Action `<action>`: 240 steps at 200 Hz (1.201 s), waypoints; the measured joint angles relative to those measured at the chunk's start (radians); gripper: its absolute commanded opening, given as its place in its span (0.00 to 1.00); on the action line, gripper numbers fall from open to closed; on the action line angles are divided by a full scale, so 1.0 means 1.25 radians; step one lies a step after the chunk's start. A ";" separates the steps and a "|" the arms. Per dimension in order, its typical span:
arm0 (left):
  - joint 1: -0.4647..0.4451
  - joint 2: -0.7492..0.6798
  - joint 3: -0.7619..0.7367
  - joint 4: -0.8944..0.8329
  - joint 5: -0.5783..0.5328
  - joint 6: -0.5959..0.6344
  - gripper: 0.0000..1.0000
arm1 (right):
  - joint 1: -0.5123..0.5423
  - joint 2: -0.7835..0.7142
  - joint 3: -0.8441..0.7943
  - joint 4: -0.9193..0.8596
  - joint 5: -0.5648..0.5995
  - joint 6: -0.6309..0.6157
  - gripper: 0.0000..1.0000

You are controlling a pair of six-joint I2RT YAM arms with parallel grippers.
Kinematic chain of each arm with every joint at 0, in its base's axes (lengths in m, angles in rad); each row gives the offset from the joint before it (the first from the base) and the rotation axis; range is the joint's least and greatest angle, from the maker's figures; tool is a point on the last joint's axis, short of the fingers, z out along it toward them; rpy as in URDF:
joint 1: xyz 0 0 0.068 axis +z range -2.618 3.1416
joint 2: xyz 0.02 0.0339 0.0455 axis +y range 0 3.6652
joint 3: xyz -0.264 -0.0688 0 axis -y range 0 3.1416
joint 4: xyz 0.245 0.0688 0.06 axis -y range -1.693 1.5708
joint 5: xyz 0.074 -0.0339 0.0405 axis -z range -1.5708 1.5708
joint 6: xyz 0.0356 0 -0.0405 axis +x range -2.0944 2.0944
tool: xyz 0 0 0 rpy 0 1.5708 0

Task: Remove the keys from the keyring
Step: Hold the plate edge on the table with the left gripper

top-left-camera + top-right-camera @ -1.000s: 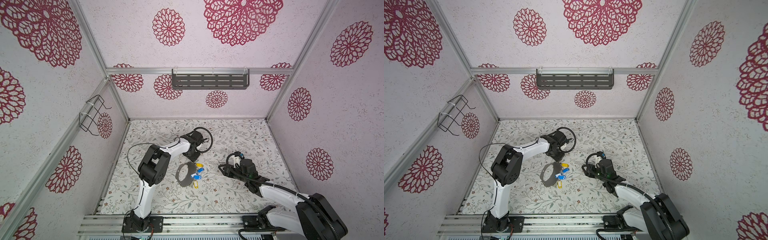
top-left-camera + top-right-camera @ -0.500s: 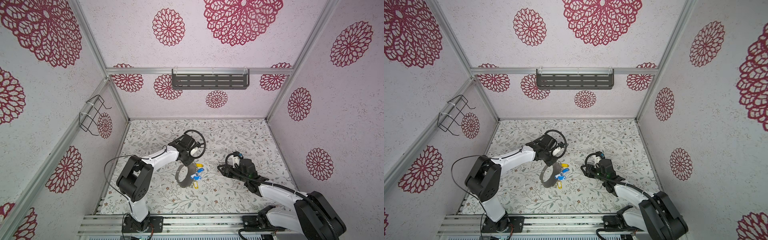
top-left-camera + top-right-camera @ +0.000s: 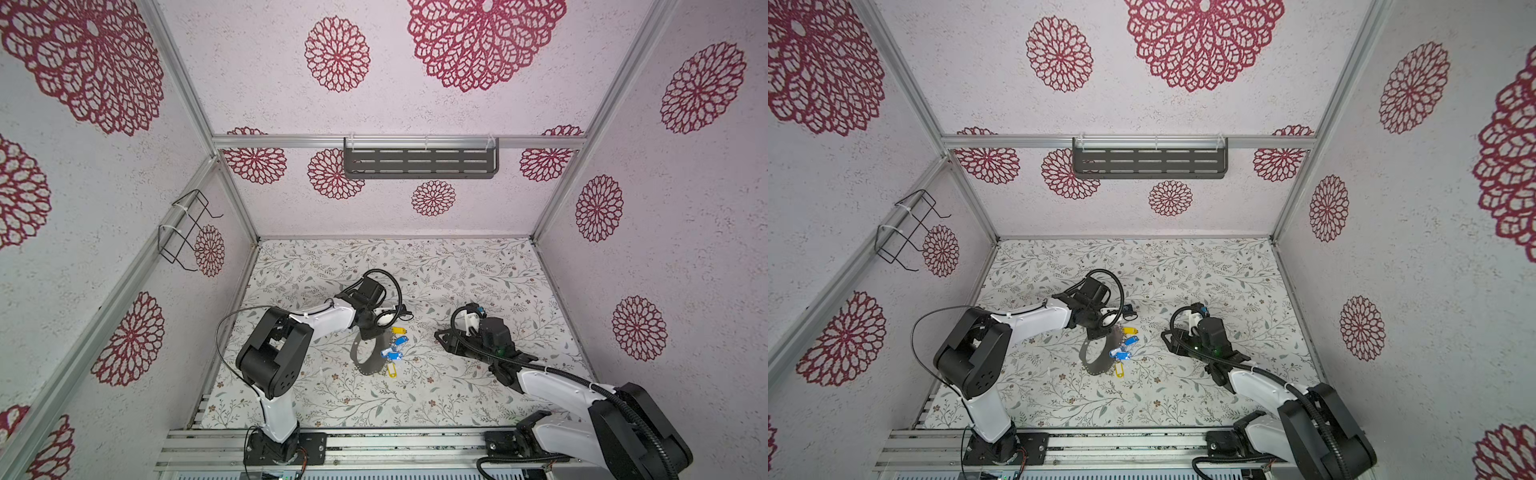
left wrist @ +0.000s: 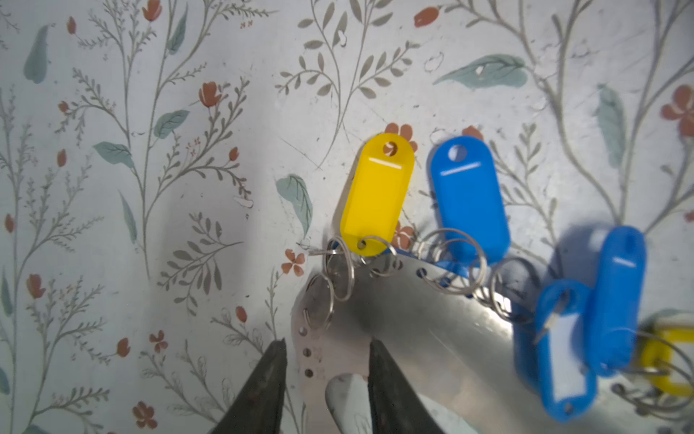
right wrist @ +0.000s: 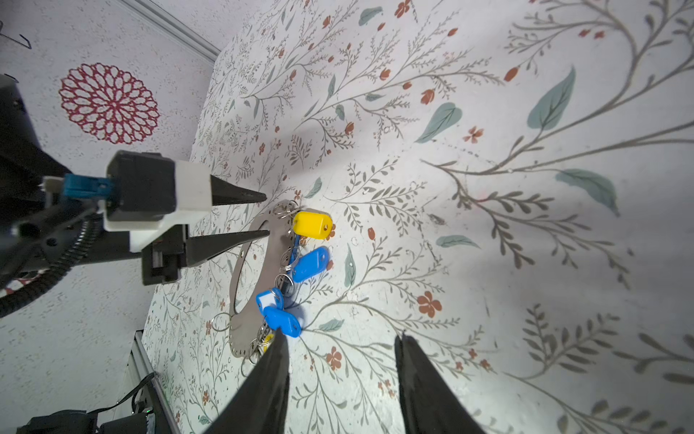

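We are noting the keyring [image 4: 413, 312] lying on the floral desk [image 3: 457, 270], near the middle in both top views. The keys [image 3: 395, 349] are fanning off the rim facing the right arm, each on silver loops. A yellow tag [image 4: 375, 195] and a blue tag [image 4: 467, 199] are lying side by side, two more blue ones are overlapping further along, and another yellow one is sitting at the end nearer the arm bases. The left end effector [image 4: 326, 347] is reaching down at the hoop's far end, jaws apart and straddling the perforated band; we cannot tell whether either fingertip is touching metal. The right end effector [image 5: 341, 338] is hanging low over bare desk near the keys, jaws apart, carrying nothing.
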 measured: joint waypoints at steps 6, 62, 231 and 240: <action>0.002 0.005 0.002 0.005 -0.004 0.007 0.39 | 0.000 -0.001 0.000 0.000 0.000 0.000 0.49; 0.005 0.033 0.019 0.045 -0.016 0.040 0.27 | 0.000 -0.010 0.000 -0.006 -0.001 0.000 0.49; 0.005 -0.011 0.063 0.026 -0.024 -0.038 0.00 | -0.002 -0.003 0.012 -0.028 -0.011 -0.010 0.49; 0.005 -0.045 0.055 0.045 -0.023 -0.055 0.00 | -0.002 -0.003 0.017 -0.037 -0.010 -0.014 0.49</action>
